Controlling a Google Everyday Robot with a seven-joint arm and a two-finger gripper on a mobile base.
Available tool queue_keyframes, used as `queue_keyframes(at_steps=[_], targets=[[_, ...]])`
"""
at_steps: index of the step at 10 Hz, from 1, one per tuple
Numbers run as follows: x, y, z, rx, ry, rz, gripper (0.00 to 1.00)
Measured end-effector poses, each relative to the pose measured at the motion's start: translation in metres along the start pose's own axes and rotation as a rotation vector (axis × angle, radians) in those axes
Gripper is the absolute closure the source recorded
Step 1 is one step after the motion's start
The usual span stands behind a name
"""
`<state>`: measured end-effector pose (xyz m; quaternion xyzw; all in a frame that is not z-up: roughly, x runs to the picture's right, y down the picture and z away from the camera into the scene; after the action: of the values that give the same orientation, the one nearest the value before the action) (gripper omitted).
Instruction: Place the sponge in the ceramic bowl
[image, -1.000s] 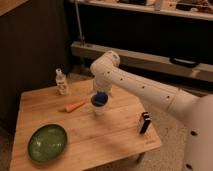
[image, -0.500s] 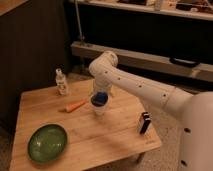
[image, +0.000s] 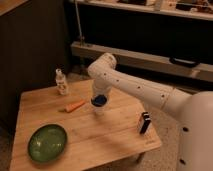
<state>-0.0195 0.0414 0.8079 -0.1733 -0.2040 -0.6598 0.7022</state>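
The green ceramic bowl (image: 47, 142) sits at the front left of the wooden table (image: 105, 132). My white arm reaches in from the right, and the gripper (image: 99, 97) hangs over the middle of the table. The blue sponge (image: 99, 100) is at the gripper's tip, inside the mouth of a small white cup (image: 99, 108). I cannot tell whether the sponge is held or resting in the cup. The sponge is well to the right of the bowl and farther back.
An orange carrot (image: 75, 106) lies left of the cup. A small clear bottle (image: 61, 82) stands at the back left. A black-and-white boxy object (image: 144, 122) stands near the table's right edge. A dark wall and a shelf run behind the table.
The arm has shifted slightly left, and the gripper with the sponge stays at the cup. The bowl, carrot and bottle have not moved.
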Motion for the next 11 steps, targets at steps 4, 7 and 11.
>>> queue_keyframes(at_steps=[4, 7, 11], targets=[[0.0, 0.01, 0.003, -0.025, 0.001, 0.011, 0.81], [0.015, 0.029, -0.017, -0.037, 0.05, 0.039, 0.81], [0.035, 0.045, -0.08, 0.019, 0.129, 0.058, 0.81]])
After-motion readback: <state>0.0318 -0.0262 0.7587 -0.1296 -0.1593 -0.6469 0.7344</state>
